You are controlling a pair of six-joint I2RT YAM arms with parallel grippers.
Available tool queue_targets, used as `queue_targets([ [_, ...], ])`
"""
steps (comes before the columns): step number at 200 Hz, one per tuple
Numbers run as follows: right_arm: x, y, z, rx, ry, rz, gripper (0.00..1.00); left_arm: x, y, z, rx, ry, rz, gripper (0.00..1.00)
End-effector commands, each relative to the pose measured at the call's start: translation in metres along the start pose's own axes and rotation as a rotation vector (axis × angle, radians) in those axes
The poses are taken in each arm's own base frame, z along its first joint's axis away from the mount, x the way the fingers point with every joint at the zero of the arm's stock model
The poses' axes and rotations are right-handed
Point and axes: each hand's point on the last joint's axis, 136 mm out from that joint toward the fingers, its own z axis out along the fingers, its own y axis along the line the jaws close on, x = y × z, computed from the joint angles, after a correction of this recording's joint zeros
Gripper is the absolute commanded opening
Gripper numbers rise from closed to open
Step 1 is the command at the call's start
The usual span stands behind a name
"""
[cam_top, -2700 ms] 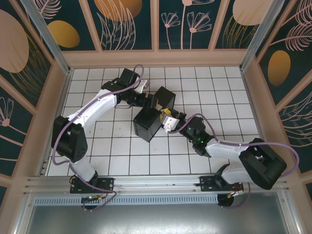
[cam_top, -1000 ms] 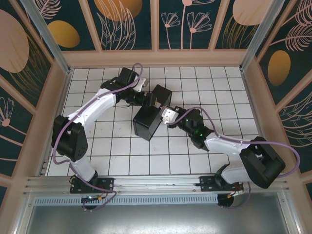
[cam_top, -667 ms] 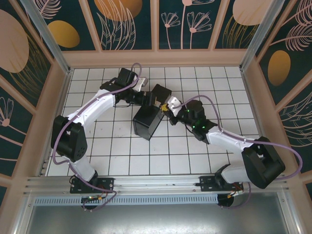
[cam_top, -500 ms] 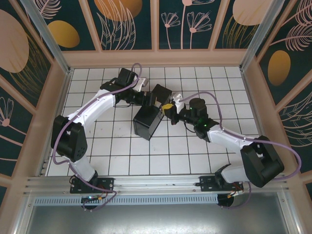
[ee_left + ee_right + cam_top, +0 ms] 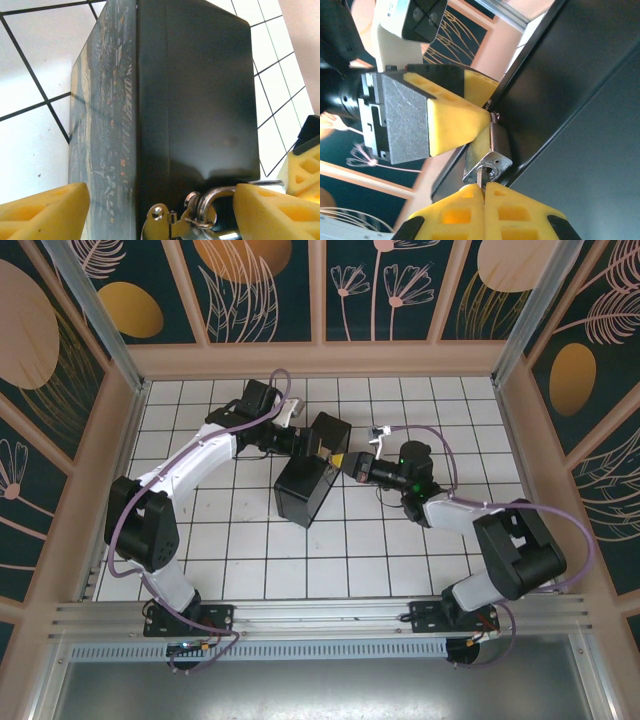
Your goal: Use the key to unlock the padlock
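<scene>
– Near the table's middle, what is going on?
– Coming in from 3 o'clock, the right gripper (image 5: 484,189) has its yellow fingers pressed together on the key (image 5: 480,177). The key's tip sits in the keyhole of the padlock (image 5: 489,152).
– Where is the padlock?
– It hangs from the hasp of the black box (image 5: 200,100). Just beyond, from 10 o'clock, the left gripper (image 5: 161,207) is spread wide astride that end of the box. One pad (image 5: 452,122) touches the padlock's side.
– Which step is this?
– Insertion looks done or nearly so, and the shackle looks shut. The next move likely calls for a wrist roll to turn the key, with the padlock braced against swinging.
</scene>
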Motion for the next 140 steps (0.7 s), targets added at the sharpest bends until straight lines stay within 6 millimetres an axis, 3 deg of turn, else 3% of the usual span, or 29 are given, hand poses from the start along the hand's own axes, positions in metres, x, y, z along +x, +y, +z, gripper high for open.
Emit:
queue_targets([
  [1, -0.012, 0.024, 0.000, -0.119, -0.047, 0.100, 0.00, 0.017, -0.015, 0.002, 0.055, 0.055, 0.009, 0.76],
  [52, -0.006, 0.015, -0.001, -0.115, -0.041, 0.236, 0.00, 0.013, -0.017, 0.001, 0.058, 0.043, 0.008, 0.76],
  [85, -0.002, 0.008, -0.003, -0.082, -0.015, 0.261, 0.20, 0.004, -0.020, -0.003, 0.057, 0.018, 0.008, 0.78],
  [91, -0.003, 0.008, -0.004, -0.080, -0.010, 0.264, 0.22, -0.002, -0.028, -0.014, 0.064, -0.014, 0.024, 0.78],
  [140, -0.021, 0.000, -0.026, 0.069, -0.024, 0.158, 0.35, -0.031, -0.038, -0.035, 0.070, -0.105, 0.034, 0.81],
])
